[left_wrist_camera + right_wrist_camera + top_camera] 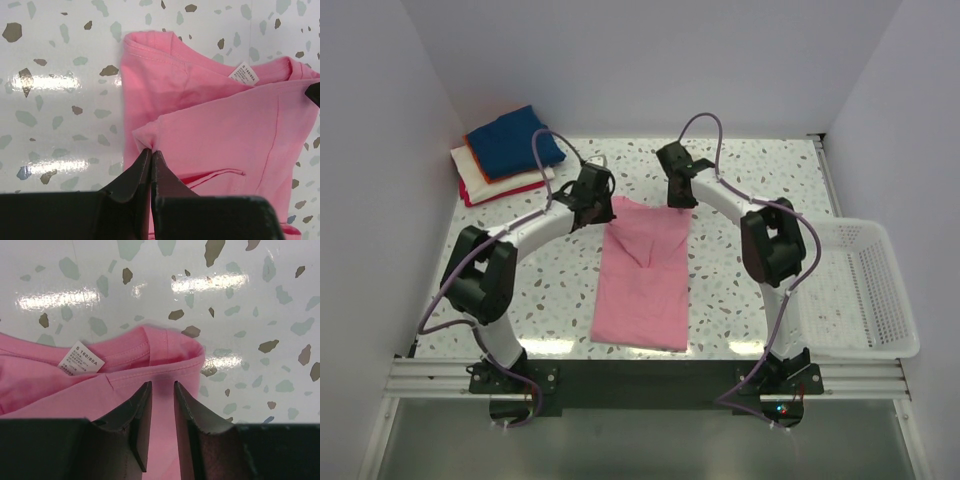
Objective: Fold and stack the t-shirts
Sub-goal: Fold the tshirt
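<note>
The pink t-shirt (642, 275) lies in the middle of the table, folded lengthwise into a long strip, collar end at the far side. My left gripper (603, 205) is at its far left corner; in the left wrist view it (151, 149) is shut on a small pinch of the pink t-shirt (220, 130). My right gripper (679, 200) is at the far right corner; in the right wrist view it (160, 385) is open, its jaws a little apart over the collar edge of the pink t-shirt (125, 365). Folded t-shirts (513, 140) are stacked at the back left, navy on top of orange, white and red.
A white mesh basket (865, 300) stands at the table's right edge. The speckled tabletop (750, 180) is walled by white panels at the back and sides. The shirt's white size label shows in both wrist views (245, 75) (80, 362).
</note>
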Tool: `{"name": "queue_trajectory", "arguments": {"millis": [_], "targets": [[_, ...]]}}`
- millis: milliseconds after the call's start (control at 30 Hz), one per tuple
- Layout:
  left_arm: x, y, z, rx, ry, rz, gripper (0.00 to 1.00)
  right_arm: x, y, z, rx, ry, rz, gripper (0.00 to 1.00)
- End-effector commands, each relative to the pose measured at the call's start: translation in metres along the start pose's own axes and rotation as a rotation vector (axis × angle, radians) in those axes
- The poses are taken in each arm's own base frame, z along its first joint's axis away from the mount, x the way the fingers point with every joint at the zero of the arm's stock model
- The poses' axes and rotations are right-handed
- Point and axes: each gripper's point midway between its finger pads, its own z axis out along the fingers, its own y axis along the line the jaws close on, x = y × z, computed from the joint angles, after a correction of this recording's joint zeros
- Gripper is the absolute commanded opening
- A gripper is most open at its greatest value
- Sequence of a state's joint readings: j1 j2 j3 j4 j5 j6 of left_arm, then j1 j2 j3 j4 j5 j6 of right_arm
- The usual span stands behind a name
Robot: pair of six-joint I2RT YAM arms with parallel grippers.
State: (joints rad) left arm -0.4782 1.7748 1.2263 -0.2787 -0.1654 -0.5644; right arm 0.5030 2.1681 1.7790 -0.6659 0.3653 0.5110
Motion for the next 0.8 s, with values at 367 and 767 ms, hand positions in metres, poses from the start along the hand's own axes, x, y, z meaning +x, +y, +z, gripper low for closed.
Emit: {"name": "queue_trajectory", "arguments": {"millis": [367,767], "targets": [[-0.007,0.015,-0.013,-0.023,-0.064,-0.056,0.00,-0.025,0.002,-0.034,-0.049,-0.080,0.019,0.30],[0.011,0.025,0.005,-0.029,-0.014,-0.062,0.00,-0.011,0.023,-0.043,-0.150,-0.070,-0.003,0.30]]}}
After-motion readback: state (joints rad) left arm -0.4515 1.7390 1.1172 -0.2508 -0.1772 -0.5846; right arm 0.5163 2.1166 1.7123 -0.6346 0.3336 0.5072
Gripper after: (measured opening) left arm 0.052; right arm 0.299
